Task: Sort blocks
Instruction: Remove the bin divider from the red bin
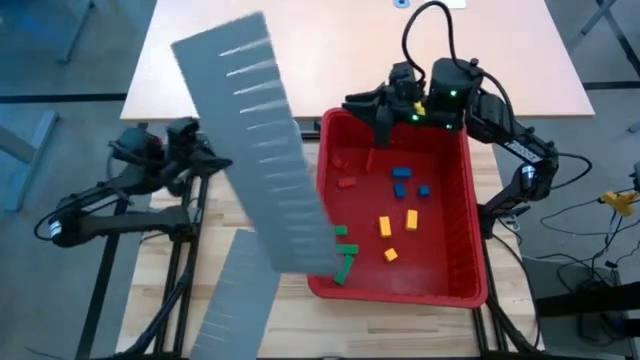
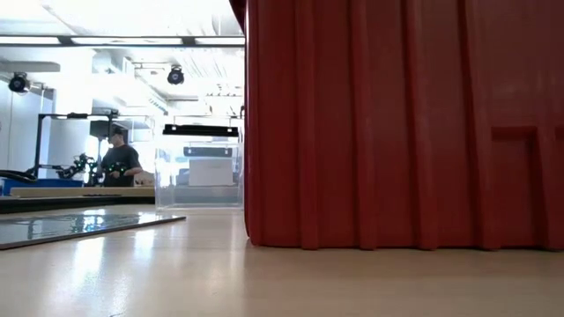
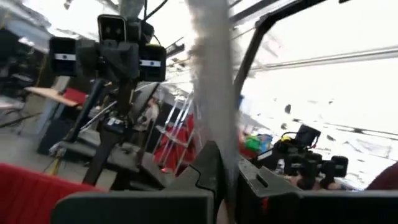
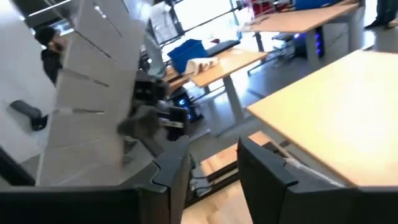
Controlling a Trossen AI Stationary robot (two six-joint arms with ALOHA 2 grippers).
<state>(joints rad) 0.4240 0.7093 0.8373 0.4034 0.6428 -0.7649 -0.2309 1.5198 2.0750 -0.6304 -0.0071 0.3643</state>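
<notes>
Red, blue, yellow and green blocks (image 1: 401,190) lie loose on the floor of a red bin (image 1: 470,200). My left gripper (image 1: 215,163), at the table's left, is shut on a long grey slotted divider panel (image 1: 265,150). The panel is raised and slants from the far left toward the bin's near left corner. My right gripper (image 1: 370,110) hovers above the bin's far left corner. It is open (image 4: 211,168) with nothing between its fingers. The low view shows the bin's outer wall (image 2: 397,123). My left gripper pinches the divider panel at its left long edge (image 1: 233,165), about halfway along, between its two fingers. The fingers come from the table's left. In the left wrist view the panel (image 3: 214,118) rises edge-on from between the fingers (image 3: 205,180). It is lifted and tilted, its lower end (image 1: 310,255) over the bin's rim.
A second grey divider panel (image 1: 235,300) lies flat on the table near the front edge, left of the bin. A clear tub (image 2: 198,176) stands beyond the table's far side. A person (image 2: 119,163) is far back in the room.
</notes>
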